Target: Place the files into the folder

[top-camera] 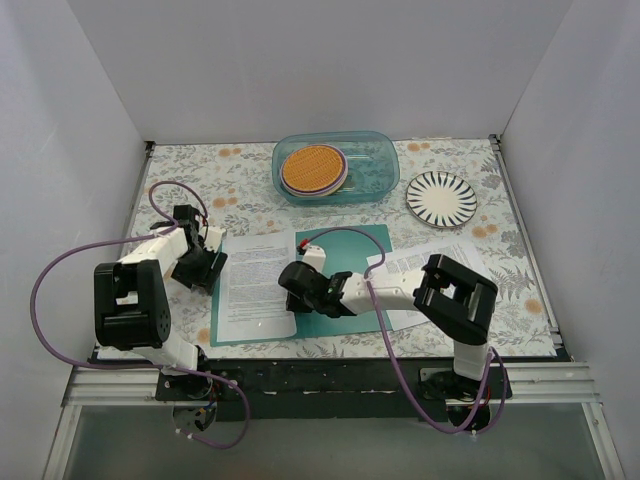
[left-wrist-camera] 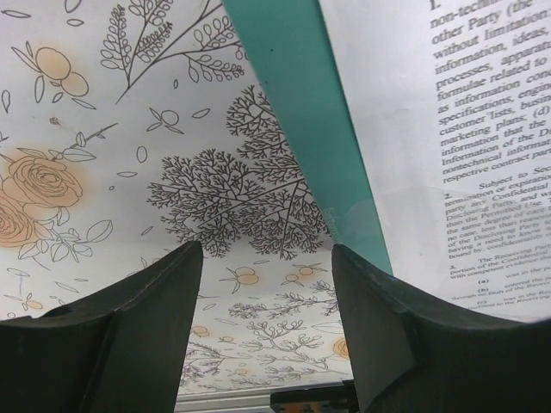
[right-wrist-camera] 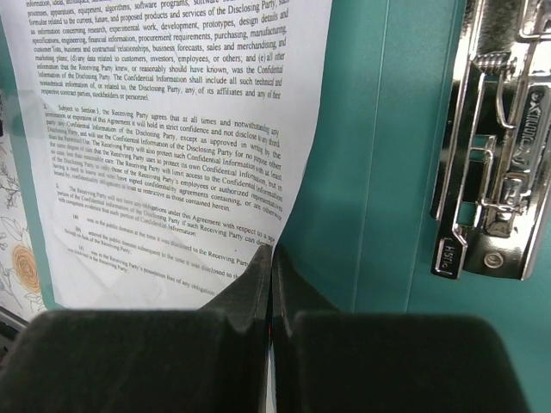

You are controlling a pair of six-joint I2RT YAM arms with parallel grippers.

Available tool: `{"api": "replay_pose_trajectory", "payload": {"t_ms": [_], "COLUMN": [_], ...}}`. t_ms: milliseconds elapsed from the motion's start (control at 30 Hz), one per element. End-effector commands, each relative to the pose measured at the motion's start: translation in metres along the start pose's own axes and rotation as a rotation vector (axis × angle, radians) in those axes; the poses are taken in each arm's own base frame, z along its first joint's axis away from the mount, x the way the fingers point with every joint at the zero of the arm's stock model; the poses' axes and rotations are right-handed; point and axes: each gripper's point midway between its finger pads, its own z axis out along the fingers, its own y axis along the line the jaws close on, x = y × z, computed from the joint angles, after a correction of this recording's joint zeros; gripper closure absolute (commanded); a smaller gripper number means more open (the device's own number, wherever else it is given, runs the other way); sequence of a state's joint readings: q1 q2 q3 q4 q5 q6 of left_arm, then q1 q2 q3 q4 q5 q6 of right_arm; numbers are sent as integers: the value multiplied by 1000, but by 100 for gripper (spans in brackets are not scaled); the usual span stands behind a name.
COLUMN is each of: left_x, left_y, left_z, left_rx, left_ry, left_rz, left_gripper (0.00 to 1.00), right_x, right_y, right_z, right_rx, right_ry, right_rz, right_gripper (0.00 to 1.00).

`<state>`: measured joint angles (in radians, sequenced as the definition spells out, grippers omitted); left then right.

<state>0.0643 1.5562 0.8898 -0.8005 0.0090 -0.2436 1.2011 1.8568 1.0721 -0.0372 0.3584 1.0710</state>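
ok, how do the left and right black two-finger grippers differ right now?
The left gripper is open; the right gripper is shut. The left one hangs over the floral tablecloth beside the teal folder; the right one is over the folder, at the edge of the white printed sheet. Both are black.

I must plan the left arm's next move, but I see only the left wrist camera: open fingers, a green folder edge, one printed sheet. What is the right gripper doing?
Observer: The right gripper is shut, its tips at the right edge of that sheet, over the folder.
Operator: Any more papers?
Observer: Yes, a second sheet lies at the folder's right side, partly hidden by the right arm.
Operator: Is the clip free?
Observer: No paper lies under the metal clip.
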Motion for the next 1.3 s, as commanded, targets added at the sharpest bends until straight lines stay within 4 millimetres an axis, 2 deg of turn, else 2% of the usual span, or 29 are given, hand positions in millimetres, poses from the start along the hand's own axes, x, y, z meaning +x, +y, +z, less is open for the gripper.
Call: {"api": "replay_pose_trajectory", "payload": {"t_ms": [0,133,333,700,867,1067,1167,1267], "left_x": [-3,-1,2,-6,-21,-24,-12,6], "left_y": [-4,-6,-6,-6,-3,2,6,2], "left_z": [-9,-7,-6,-7,-19,-38,-34,-24], "left_rx": [15,24,22,29,34,20,-24,-29], "left_ry": [-43,-37,-33,-46,-79,-110,-92,-68], "left_rz": [-6,-9,-8,-9,-19,-10,12,20], "left_gripper": [39,39,39,39,39,38,38,38], "right_x": [-5,-7,-5,-1,3,8,9,12], "right_y": [15,17,19,19,8,-7,-10,-17], "right_z": [4,12,13,1,-2,-3,-5,-6], "right_rx": [-17,-9,-15,-23,16,70,87,114], "right_ry": [-9,10,18,24,38,50,51,61], "right_rz": [6,17,36,-32,-42,-38,-31,-12], "right_gripper": [99,99,99,99,99,99,99,99]}}
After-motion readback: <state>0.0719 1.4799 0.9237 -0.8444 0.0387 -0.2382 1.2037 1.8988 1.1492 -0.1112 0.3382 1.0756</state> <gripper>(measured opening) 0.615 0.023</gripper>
